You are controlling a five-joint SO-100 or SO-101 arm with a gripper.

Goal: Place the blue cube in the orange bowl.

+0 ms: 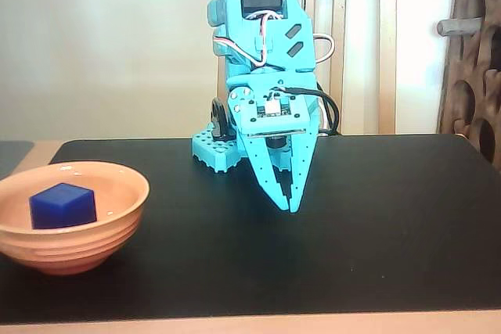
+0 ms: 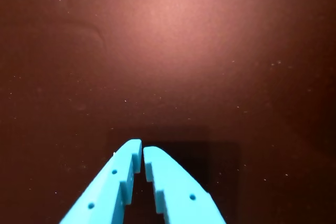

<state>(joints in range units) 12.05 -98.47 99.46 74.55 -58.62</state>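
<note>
In the fixed view, the blue cube (image 1: 63, 206) sits inside the orange bowl (image 1: 117, 217), well to the left of the gripper (image 1: 288, 207), which hangs empty, tip down near the black mat (image 1: 376, 224). In the wrist view, the gripper (image 2: 142, 149) shows its fingers nearly together over bare mat.

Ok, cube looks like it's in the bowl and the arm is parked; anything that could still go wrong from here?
Little remains. The orange bowl sits near the mat's left edge in the fixed view, so a sideways sweep could knock it. The end effector, empty and shut, points down close to the black mat; lowering further might scrape it. The blue cube looks settled.
</note>
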